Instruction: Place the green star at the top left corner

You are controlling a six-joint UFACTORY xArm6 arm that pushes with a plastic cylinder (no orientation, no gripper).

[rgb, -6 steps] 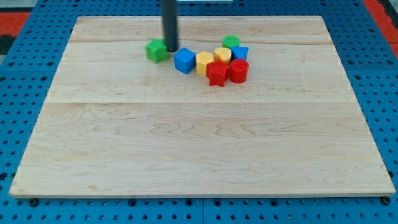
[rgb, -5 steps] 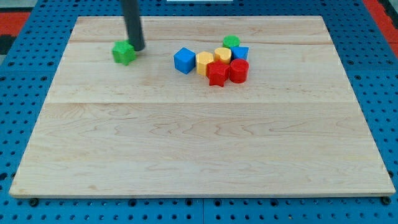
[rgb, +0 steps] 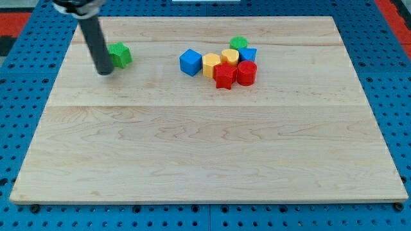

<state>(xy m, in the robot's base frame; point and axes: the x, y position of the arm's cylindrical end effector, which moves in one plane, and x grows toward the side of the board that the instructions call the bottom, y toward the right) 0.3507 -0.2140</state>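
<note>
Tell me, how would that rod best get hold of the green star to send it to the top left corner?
It cannot grip, only push. The green star lies flat, apart from the other blocks. My tip sits at its lower left, the wrong side. Probably best to circle round and press its lower-right face, pushing up-left toward the board's corner.

There are no words, numbers or signs to read on the blocks or the wooden board (rgb: 205,147).

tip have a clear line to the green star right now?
Probably yes. My tip sits just to the view's left of the green star and slightly below it, with no bare board showing between them. The blue cube and the rest of the cluster lie well off to the right.
</note>
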